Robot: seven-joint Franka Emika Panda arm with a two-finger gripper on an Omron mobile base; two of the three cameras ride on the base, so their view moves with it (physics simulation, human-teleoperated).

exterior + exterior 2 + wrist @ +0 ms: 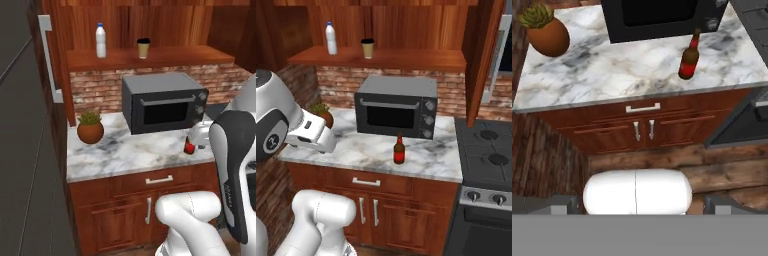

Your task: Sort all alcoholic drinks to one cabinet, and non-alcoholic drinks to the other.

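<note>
Marble counter [356, 152] holds a black microwave [397, 106], a potted plant [90, 128] and the brown bottle [399, 149] standing in front of the microwave. Up on the shelf [406, 59] stand the white bottle [331, 38] and coffee cup [368, 48]. The claw is spread.

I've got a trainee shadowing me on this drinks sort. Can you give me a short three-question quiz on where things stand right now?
1. True or false: the brown bottle stands upright on the marble counter in front of the microwave.
2. Which two drinks stand on the shelf above the microwave?
A. white bottle and coffee cup
B. brown bottle and coffee cup
C. white bottle and a can
3. Fill in: the potted plant sits on the counter to the ____ of the microwave, as seen in the left base view.

Key: 1 true; 2 A; 3 left.
</note>
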